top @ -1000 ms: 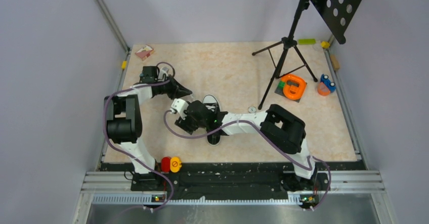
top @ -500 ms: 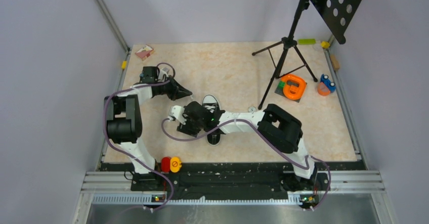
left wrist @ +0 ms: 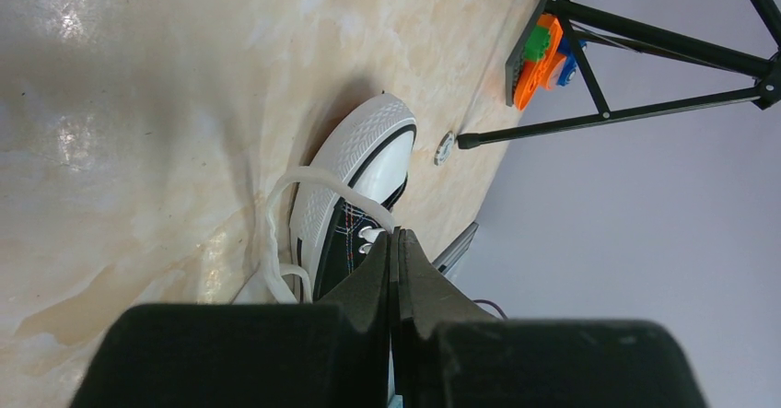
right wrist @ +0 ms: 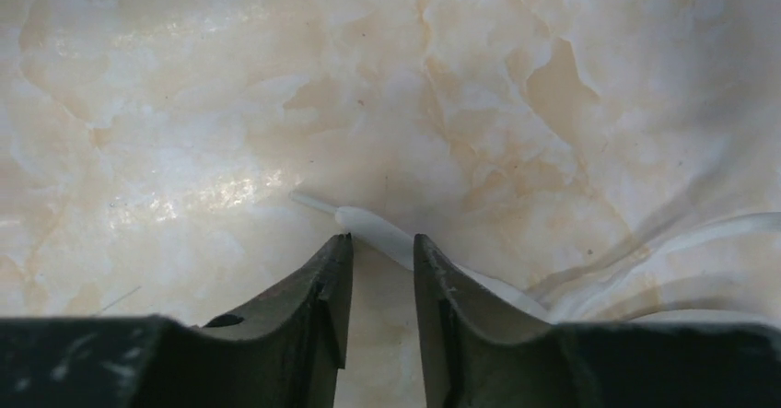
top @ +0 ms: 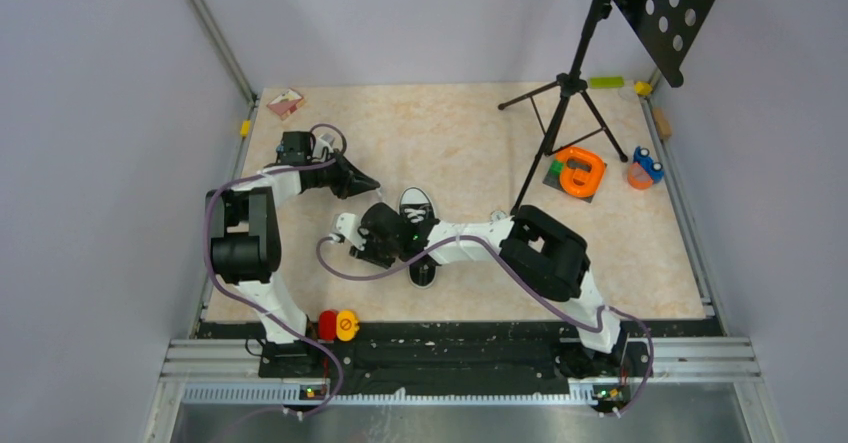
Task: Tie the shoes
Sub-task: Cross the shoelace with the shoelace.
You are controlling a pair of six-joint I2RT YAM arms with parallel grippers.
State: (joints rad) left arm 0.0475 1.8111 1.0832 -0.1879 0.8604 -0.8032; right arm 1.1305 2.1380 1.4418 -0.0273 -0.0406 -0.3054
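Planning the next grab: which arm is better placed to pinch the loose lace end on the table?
Right. The right gripper hangs with jaws parted right at the lace end. The left gripper is shut beside the sneaker, no lace end before it.

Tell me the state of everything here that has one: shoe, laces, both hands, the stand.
Black canvas sneaker with white toe cap: sole down, untied.
White laces: loose, one end flat on the beige marbled table.
Left hand: shut; a lace loop reaches its tips, but a pinch can't be confirmed.
Right hand: open, lace end just ahead of the gap.
Black tripod music stand: upright, legs spread.
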